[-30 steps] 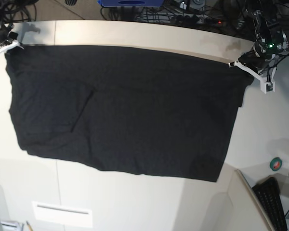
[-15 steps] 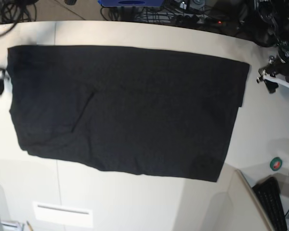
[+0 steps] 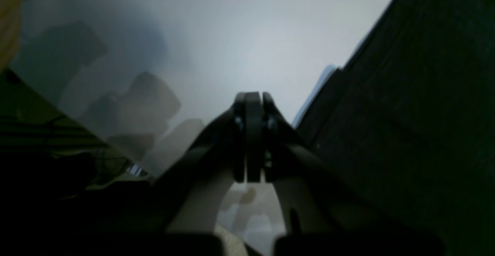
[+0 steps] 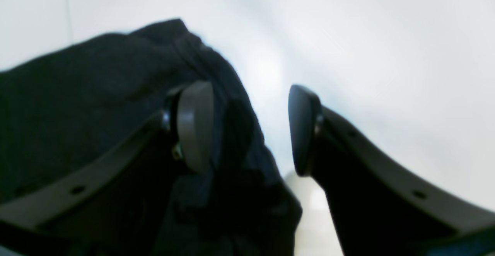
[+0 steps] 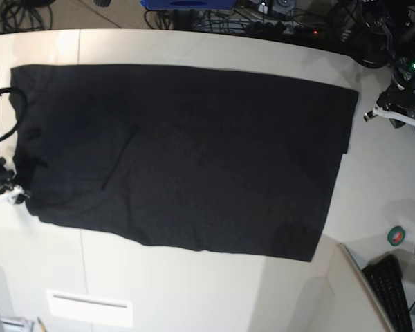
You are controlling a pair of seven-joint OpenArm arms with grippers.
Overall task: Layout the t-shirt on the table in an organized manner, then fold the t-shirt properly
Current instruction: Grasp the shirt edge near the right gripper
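Note:
The black t-shirt [image 5: 180,152] lies spread flat on the off-white table [image 5: 194,45], and no print shows on it. My left gripper [image 5: 369,115] hovers just off the shirt's far right corner. In the left wrist view this gripper [image 3: 253,105] is shut and holds nothing, with the t-shirt [image 3: 406,113] to its right. My right gripper [image 5: 17,197] is at the shirt's near left corner. Seen from the right wrist, it [image 4: 249,128] stands open. The t-shirt [image 4: 96,93] edge lies under its left pad [image 4: 195,124] and reaches partly between the jaws.
A small green-rimmed round object [image 5: 396,235] and a black keyboard [image 5: 394,290] sit at the near right. A white recessed panel [image 5: 90,308] is at the near left. Cables [image 5: 277,21] run along the table's curved far edge.
My right arm has travelled down the shirt's left edge to the near left corner, jaws open. My left gripper opened, then shut again beside the far right corner. The shirt stays flat.

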